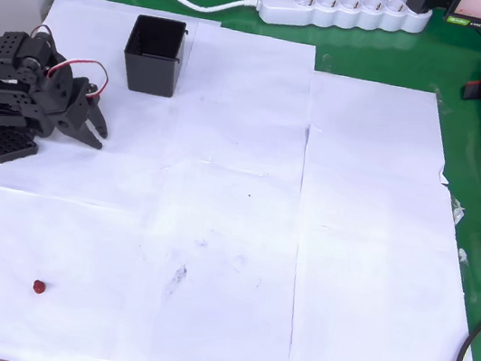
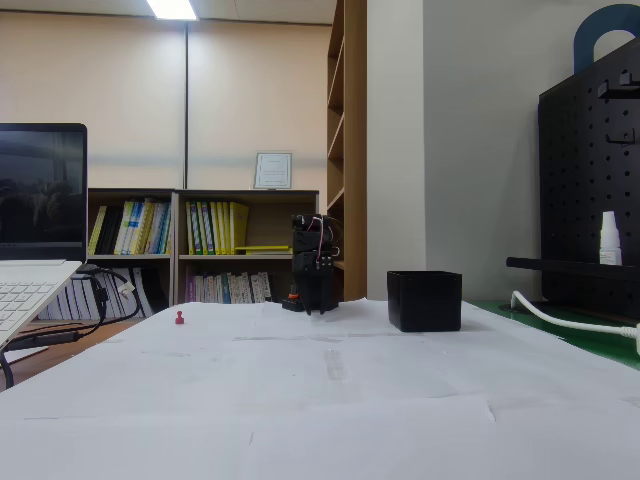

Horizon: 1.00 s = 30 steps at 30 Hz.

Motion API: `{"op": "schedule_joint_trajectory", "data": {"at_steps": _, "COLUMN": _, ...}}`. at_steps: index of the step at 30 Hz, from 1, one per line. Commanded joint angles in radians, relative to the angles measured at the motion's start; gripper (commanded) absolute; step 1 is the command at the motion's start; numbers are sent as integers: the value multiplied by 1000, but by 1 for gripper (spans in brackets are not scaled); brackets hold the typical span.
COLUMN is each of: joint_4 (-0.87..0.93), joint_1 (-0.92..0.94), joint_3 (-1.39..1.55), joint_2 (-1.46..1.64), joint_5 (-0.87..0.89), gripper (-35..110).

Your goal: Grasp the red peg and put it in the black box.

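At the left edge of the overhead view I am seeing the arm folded back on itself, with the gripper (image 1: 94, 125) hanging over the white paper (image 1: 232, 234) and its two dark fingers parted a little at the tips, pinching nothing. I am reading that as a slightly spread, empty hand.

The red peg (image 1: 39, 286) is lying on the paper near the lower left corner of the overhead view, well apart from the gripper and almost straight below it in the picture, only a touch further left. The black box (image 1: 155, 55) is sitting on the opposite side of the gripper, just above and to the right of it, near. So the gripper is sitting between the two, with the peg much the farther.

From the fixed view I am getting the same line-up seen across the table: peg (image 2: 180, 318) at left, arm in the middle, box (image 2: 425, 300) at right, all on the paper.

The peg is too small and round for me to be reading any long axis, so I judge that approach angle matters little; the reach away from the box is what counts.
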Motion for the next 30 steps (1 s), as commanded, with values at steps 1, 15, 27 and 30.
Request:
{"op": "schedule_joint_trajectory", "data": {"at_steps": 1, "joint_4": 75, "joint_1": 127, "joint_3": 3, "joint_2": -15, "joint_5": 2, "gripper": 0}}
{"op": "schedule_joint_trajectory", "data": {"at_steps": 15, "joint_4": -35, "joint_1": 676, "joint_3": 3, "joint_2": 54, "joint_5": -150, "gripper": 0}}
{"op": "schedule_joint_trajectory", "data": {"at_steps": 27, "joint_4": -744, "joint_1": 1026, "joint_3": 3, "joint_2": 471, "joint_5": -198, "gripper": 0}}
{"op": "schedule_joint_trajectory", "data": {"at_steps": 30, "joint_4": -871, "joint_1": 1089, "joint_3": 8, "joint_2": 595, "joint_5": -210, "gripper": 0}}
